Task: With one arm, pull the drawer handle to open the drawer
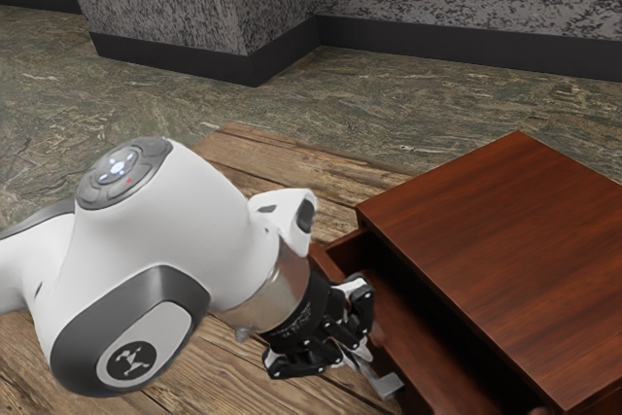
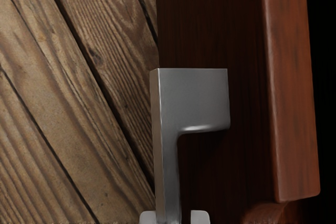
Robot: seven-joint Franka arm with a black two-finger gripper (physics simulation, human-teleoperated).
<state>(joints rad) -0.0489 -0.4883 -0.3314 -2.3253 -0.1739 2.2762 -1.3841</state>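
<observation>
Red-brown wood forms the cabinet [image 1: 505, 250], set on a plank table [image 1: 282, 167] at 4 o'clock in the exterior view. Its drawer [image 1: 432, 357] stands partly out, projecting toward 8 o'clock, with its interior exposed. The grey metal handle [image 1: 381, 378] [image 2: 189, 98] on the drawer front lies just beside the black gripper [image 1: 350, 337], at 4 o'clock from it. Whether the gripper clasps the handle cannot be told.

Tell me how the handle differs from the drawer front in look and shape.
The handle is grey metal; the drawer front is dark red-brown wood. The handle is a narrow bent bar; the drawer front is a broad flat panel. Both look smooth, with straight edges.
</observation>
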